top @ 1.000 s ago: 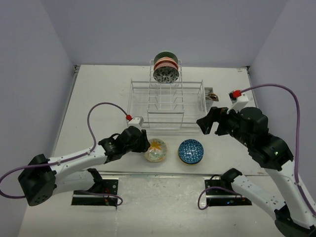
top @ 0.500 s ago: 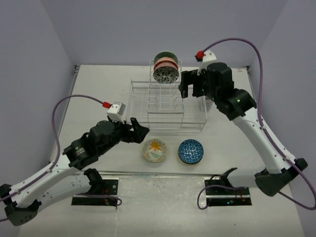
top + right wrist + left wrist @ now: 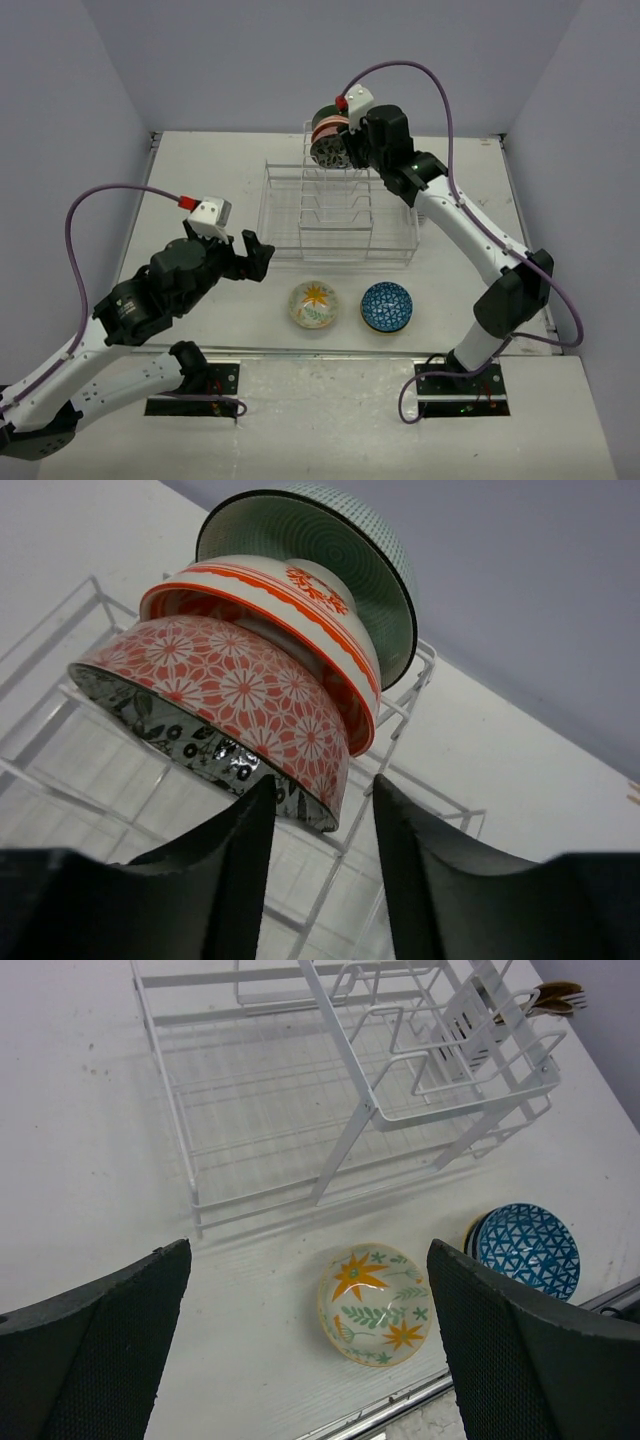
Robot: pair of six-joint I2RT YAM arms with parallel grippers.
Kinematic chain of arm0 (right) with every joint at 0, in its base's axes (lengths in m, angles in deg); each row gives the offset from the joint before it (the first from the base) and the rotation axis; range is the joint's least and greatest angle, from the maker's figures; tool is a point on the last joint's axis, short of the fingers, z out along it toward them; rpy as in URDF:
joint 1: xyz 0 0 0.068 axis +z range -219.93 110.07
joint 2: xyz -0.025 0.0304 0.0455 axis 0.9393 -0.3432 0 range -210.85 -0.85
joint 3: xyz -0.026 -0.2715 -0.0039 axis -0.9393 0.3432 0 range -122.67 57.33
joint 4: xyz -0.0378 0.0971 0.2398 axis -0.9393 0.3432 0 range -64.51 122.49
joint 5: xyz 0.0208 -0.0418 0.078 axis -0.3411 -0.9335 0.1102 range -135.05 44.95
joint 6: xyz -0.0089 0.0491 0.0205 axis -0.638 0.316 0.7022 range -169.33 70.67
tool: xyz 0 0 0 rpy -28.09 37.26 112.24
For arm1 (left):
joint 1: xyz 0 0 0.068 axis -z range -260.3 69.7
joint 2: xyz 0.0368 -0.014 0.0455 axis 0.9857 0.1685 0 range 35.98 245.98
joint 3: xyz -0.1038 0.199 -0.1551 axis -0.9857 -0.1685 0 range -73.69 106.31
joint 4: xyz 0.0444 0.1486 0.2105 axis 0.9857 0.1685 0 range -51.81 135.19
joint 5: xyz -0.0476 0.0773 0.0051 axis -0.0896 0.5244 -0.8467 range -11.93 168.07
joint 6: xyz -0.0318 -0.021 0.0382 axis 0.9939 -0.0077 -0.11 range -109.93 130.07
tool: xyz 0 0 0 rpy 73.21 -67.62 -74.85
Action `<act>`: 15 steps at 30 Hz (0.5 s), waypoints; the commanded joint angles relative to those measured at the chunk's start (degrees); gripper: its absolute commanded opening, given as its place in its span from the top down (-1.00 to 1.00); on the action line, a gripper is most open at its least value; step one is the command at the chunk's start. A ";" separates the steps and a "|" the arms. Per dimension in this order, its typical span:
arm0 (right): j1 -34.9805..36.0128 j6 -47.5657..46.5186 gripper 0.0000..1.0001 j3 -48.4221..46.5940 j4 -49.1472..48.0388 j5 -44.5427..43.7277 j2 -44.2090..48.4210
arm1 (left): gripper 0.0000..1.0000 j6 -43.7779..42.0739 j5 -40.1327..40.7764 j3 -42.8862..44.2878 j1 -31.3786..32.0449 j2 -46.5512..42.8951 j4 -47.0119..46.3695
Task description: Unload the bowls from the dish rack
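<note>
1. Lilac walls (image 3: 100, 80) close round a pale bench (image 3: 200, 180). The rack (image 3: 330, 261) sits mid-bench with its long axis running left to right and its tall centre row running near to far.
2. Three bowls (image 3: 260, 660) stand on edge, nested, at that row's far end, mouths facing the near side: red floral bowl (image 3: 230, 695) in front, then white-and-orange bowl (image 3: 290, 600), with green bowl (image 3: 320, 540) behind.
3. Right gripper (image 3: 318, 795), half closed, straddles the red floral bowl's lower rim; I cannot tell whether it grips.
4. Left gripper (image 3: 258, 250) gapes wide and empty above the bench, by the rack's near-left corner.
5. Yellow bowl (image 3: 314, 304) and blue bowl (image 3: 387, 307) sit mouth-up, side by side but apart, before the rack.
</note>
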 commanded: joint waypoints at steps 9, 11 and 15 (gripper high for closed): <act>1.81 -2.59 0.70 7.39 -16.75 -4.95 1.00 | -1.00 -3.12 1.02 -2.72 0.04 -1.87 0.71; 1.90 -1.90 0.76 8.89 -19.39 -5.21 2.41 | -1.00 -3.21 1.02 -2.89 0.04 -2.04 0.45; 1.81 -1.10 0.87 10.48 -20.46 -5.56 3.02 | -1.00 -3.21 -0.12 -3.16 0.04 -2.30 -0.25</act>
